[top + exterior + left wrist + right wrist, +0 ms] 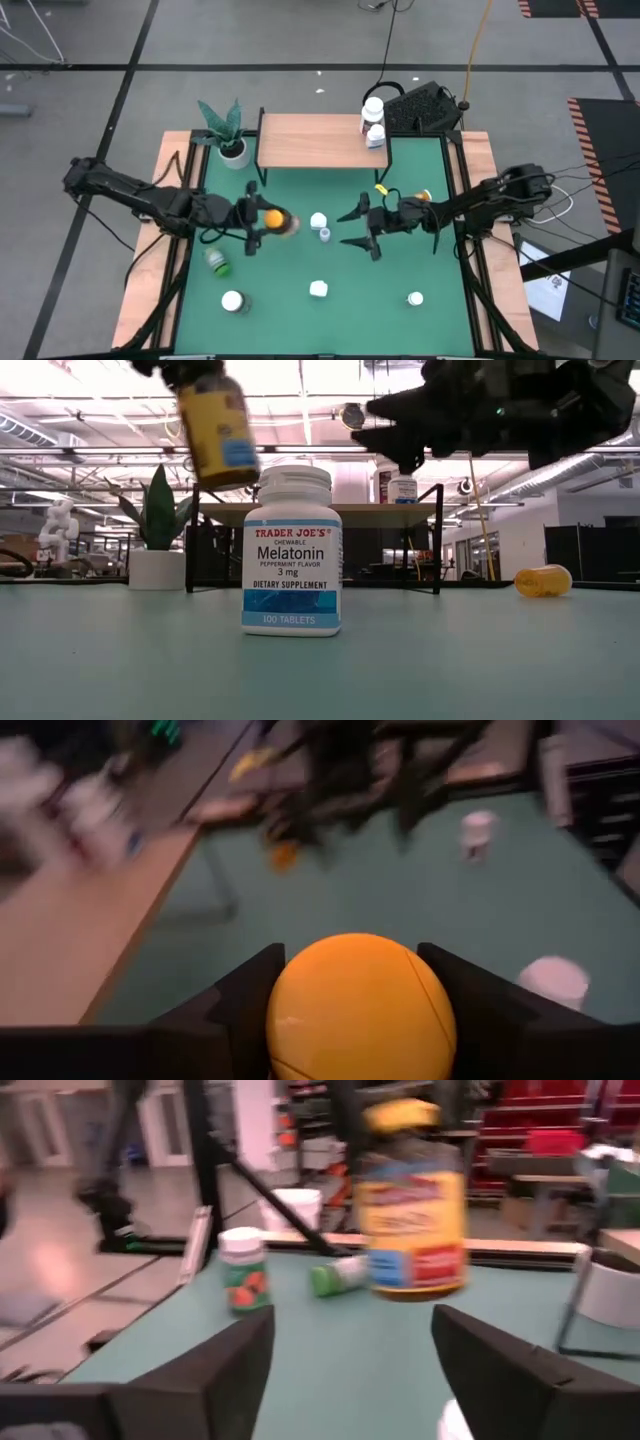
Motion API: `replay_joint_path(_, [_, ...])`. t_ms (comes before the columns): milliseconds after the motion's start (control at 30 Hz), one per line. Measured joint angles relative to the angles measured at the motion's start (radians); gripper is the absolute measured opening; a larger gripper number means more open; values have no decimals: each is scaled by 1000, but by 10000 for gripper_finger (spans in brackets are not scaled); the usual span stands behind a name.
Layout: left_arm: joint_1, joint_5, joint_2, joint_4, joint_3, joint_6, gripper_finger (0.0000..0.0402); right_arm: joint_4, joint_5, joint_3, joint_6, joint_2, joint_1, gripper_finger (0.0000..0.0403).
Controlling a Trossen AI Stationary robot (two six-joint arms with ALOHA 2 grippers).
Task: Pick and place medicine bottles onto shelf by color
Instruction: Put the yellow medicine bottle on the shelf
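The left gripper (pixel 262 219) hangs above the green table (pixel 300 320), left of the centre, and its two dark fingers (pixel 240 995) are clenched on an amber medicine bottle with a yellow cap (pixel 273 220); in the left wrist view the round yellow cap (pixel 360 1005) fills the gap between them. In the low view this amber bottle (pixel 218 430) is lifted clear off the table and a little tilted, its yellow and blue label visible. The right gripper (pixel 362 228) hovers right of the centre with its jaws spread apart and nothing between them; in the right wrist view its fingers (pixel 215 1370) stand wide and the amber bottle (pixel 412 1225) is seen in front of them, apart from them. The low light-wood shelf on thin black legs (pixel 315 140) stands at the far edge of the table, and two white bottles (pixel 373 122) stand on its right end. A small white bottle (pixel 319 221) stands between the two grippers, with a smaller one just beside it. More white bottles (pixel 319 289) stand on the near part of the table, a green bottle (pixel 217 262) lies near the left side, and an orange bottle (pixel 543 581) lies on the right. A potted green plant in a white pot (pixel 230 135) stands beside the left end of the shelf.
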Motion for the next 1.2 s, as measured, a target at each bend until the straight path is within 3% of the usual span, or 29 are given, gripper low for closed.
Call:
replay_joint_path(167, [15,44,161,247,0,205,235,1,-11,44,82,26,-30,338])
replay_joint_path(267, [42,40,231,368,0,288,210,-114,-91,117,71,26,-50,360])
replay_joint_path(367, [73,39,265,448,0,324,174,-239,-91,176,8,26,-54,371])
replay_joint_path(533, [108,34,258,426,0,254,117,-362,-29,185,-27,15,-54,375])
replay_joint_path(700, [121,18,251,368,0,133,102,-720,133,185,-25,-97,-46,375])
replay_joint_path(800, [126,22,277,364,0,87,125,-958,224,185,1,-205,-27,375])
replay_joint_path(933, [135,32,337,375,0,54,188,-1140,174,145,32,-307,8,375])
replay_joint_path(1067, [145,41,399,418,0,52,256,-1056,166,17,58,-336,30,375])
replay_joint_path(1200, [148,108,451,458,0,46,298,-899,161,-100,78,-340,42,375])
